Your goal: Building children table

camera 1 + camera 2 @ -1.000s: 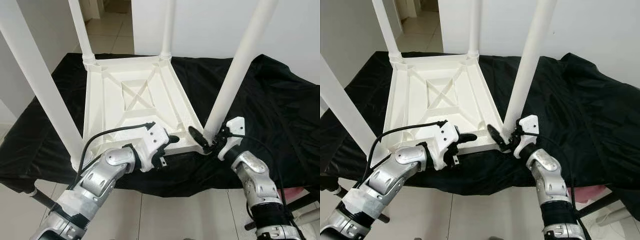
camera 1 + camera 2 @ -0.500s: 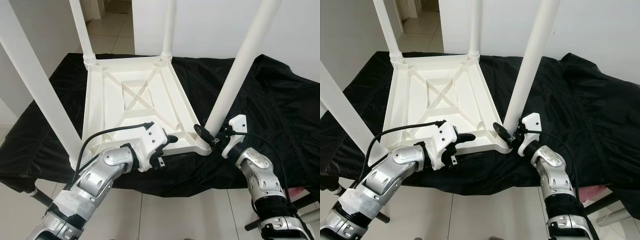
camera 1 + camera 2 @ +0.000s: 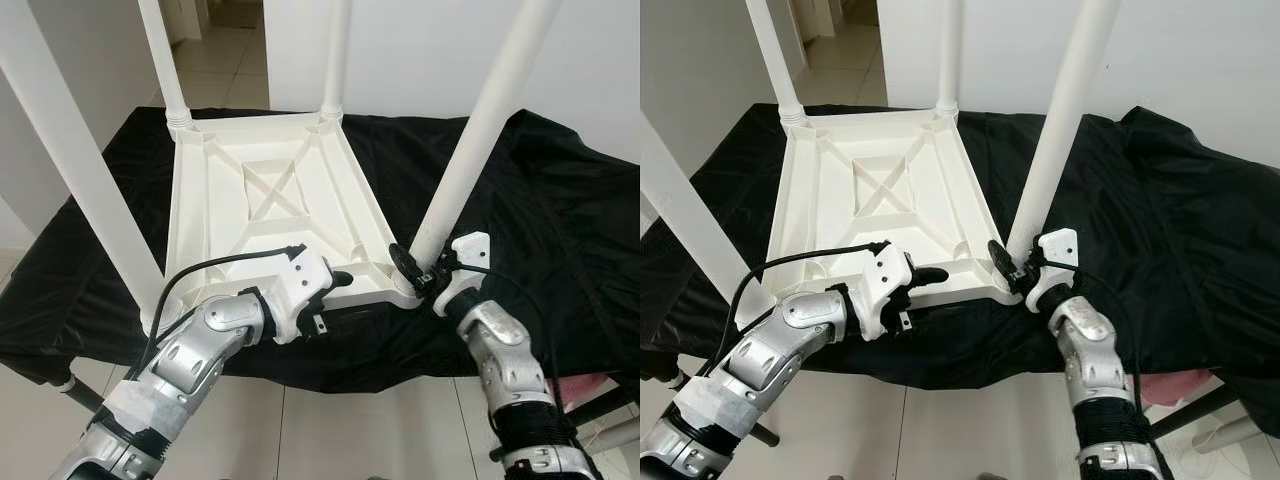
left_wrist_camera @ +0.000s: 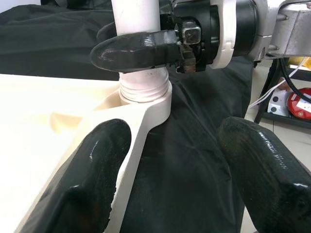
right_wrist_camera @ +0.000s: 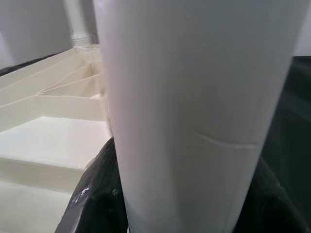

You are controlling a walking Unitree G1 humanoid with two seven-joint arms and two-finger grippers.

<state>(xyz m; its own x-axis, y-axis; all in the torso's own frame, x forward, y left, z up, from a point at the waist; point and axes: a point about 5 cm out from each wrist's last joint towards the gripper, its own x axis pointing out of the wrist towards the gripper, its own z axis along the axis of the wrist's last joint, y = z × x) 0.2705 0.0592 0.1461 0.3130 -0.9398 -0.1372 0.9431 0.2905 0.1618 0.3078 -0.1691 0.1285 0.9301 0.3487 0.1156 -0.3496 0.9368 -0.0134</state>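
The right pincer (image 3: 412, 268) has closed tighter round the table leg (image 3: 455, 190) (near its base); the left pincer (image 3: 338, 282) stays open.

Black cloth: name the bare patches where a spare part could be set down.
The black cloth lies bare right of the upturned table. A narrower strip is bare to its left. The near-right leg is crowded: right gripper clamps it, left gripper close by.

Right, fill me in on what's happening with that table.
A white children's table lies upside down on a black cloth, with all four legs standing up from its corners. The right hand is shut around the base of the near right leg, just above its threaded socket. The left hand rests open at the table's near edge, one finger over the rim, likely to steady it.
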